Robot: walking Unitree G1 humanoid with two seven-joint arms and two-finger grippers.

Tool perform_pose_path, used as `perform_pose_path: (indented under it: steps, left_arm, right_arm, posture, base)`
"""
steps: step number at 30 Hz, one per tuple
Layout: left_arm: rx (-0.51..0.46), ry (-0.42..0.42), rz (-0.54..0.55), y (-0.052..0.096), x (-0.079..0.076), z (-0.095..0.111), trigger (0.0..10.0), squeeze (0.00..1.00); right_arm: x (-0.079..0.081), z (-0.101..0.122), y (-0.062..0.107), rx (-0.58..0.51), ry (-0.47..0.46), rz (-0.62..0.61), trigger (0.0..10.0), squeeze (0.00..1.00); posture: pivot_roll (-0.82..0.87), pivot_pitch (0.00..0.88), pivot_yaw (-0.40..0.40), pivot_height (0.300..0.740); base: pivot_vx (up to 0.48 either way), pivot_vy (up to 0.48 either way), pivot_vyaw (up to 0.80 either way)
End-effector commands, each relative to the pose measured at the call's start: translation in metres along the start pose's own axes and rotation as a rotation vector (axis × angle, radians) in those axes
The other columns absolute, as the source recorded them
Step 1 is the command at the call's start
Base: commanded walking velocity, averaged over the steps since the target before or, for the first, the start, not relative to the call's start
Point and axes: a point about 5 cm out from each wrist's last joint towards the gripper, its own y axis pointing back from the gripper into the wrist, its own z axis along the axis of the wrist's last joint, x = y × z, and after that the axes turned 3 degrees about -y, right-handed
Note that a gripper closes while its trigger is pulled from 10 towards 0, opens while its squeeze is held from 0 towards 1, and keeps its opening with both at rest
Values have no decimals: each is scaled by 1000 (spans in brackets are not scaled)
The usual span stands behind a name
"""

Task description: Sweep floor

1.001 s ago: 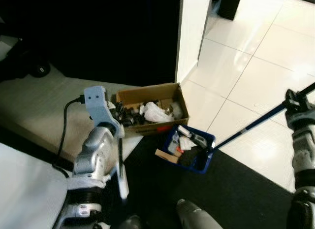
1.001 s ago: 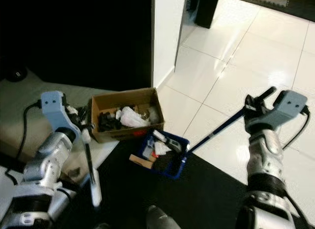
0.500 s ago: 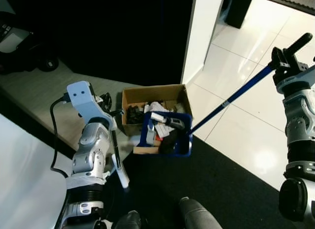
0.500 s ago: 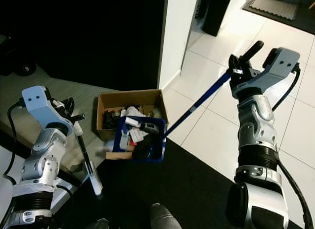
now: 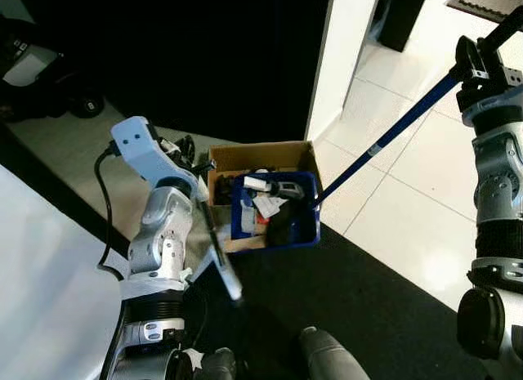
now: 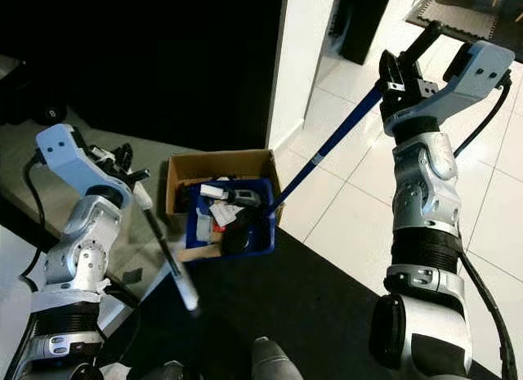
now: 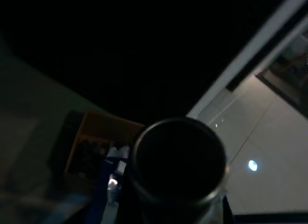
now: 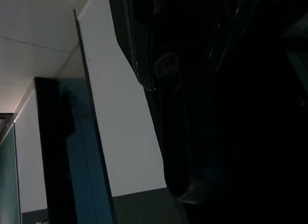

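A blue dustpan point(image 5: 274, 219) loaded with scraps and a dark lump hangs tilted over the front of an open cardboard box point(image 5: 263, 154) of rubbish. Its long blue handle point(image 5: 392, 131) runs up to my right gripper point(image 6: 406, 70), which is shut on the black grip. My left gripper point(image 6: 128, 172) is shut on a thin black brush handle point(image 6: 166, 248) that slants down to a white tip point(image 5: 230, 283) above the mat. In the left wrist view the handle's dark round end point(image 7: 176, 162) covers the centre, with the box point(image 7: 91, 139) behind it.
A white wall corner point(image 5: 341, 53) stands behind the box, beside a dark opening. Glossy white tiles point(image 5: 417, 200) lie to the right, a black mat point(image 5: 376, 315) in front. My feet point(image 5: 327, 359) stand on the mat. A white surface point(image 5: 41, 274) borders my left side.
My right arm has lifted and swung the dustpan from the mat to over the box. The brush in my left gripper has tilted, its tip swinging right. The camera has shifted too.
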Motion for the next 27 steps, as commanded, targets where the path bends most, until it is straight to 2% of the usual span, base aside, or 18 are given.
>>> perform_pose_path:
  steps: [1,11,27]
  left_arm:
    - [-21,-48,-27,3,-4,3,10000,0]
    - [-8,-109,-53,7,-9,-4,10000,0]
    - [2,-116,-47,8,-8,-8,10000,0]
  right_arm:
    - [1,23,-5,-135,-47,-10,10000,0]
    - [2,30,-9,-182,-10,-16,10000,0]
    - [6,34,-13,-209,-7,0,10000,0]
  posture:
    - [-52,53,0,740]
    - [-48,49,-1,740]
    - [-46,43,2,740]
  base:
    - [0,0,0]
    - [0,0,0]
    - [474,0,0]
